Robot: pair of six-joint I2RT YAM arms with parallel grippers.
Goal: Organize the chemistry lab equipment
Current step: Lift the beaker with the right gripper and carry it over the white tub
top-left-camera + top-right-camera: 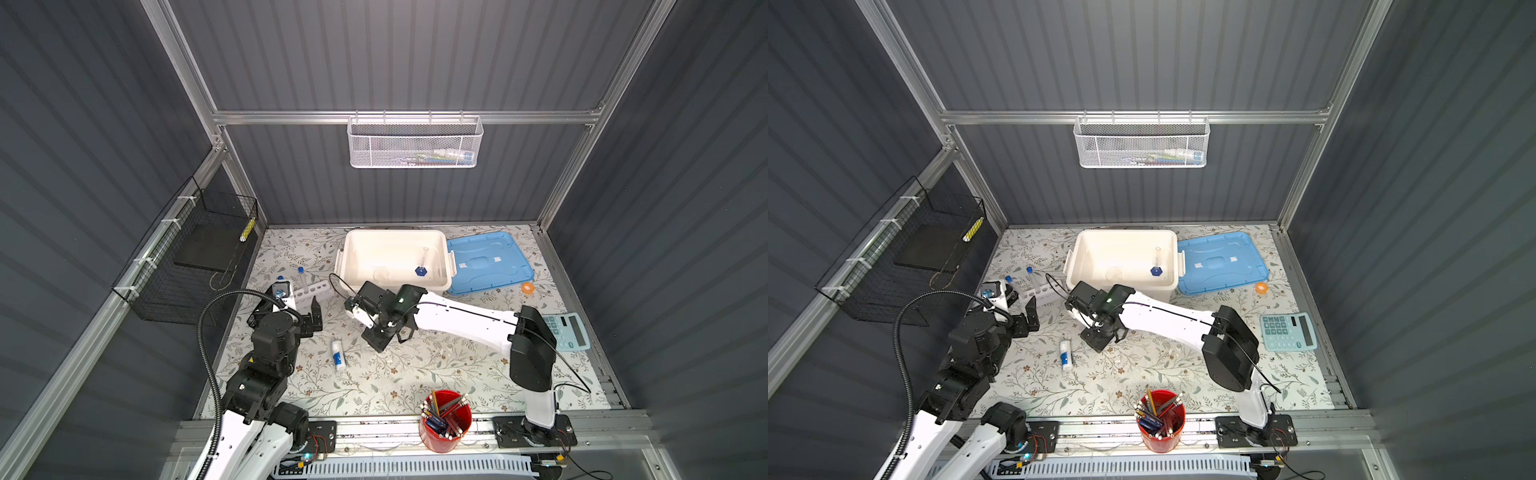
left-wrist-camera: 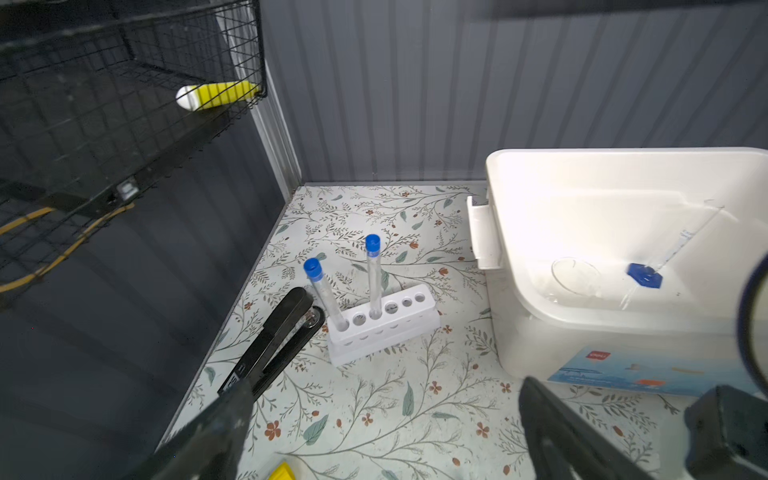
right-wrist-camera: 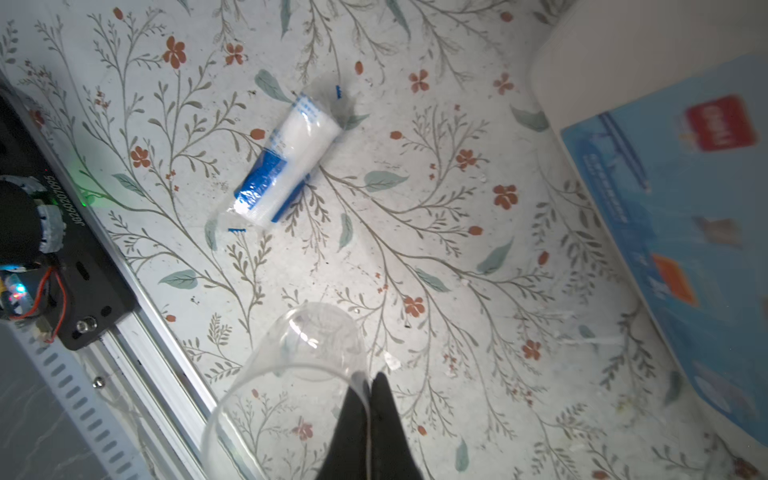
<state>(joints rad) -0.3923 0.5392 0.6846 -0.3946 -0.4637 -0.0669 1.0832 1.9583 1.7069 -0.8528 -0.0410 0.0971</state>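
Right wrist view: right gripper [image 3: 370, 380] pinches a clear beaker [image 3: 291, 353] by its rim; left gripper [image 2: 382, 419] open. The measuring cylinder [image 1: 422, 262] is in the bin [image 1: 395, 235], two tubes [image 2: 372, 274] racked.

floral tbl [image 1: 415, 374] | on it: white bin [image 1: 395, 232], blue lid [image 1: 490, 262], tube rack [image 1: 313, 291], calc [image 1: 567, 330], roll [image 1: 338, 354]

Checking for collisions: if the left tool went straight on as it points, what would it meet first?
Probably the white tube rack, dead ahead of the open left tool; depth is unclear.
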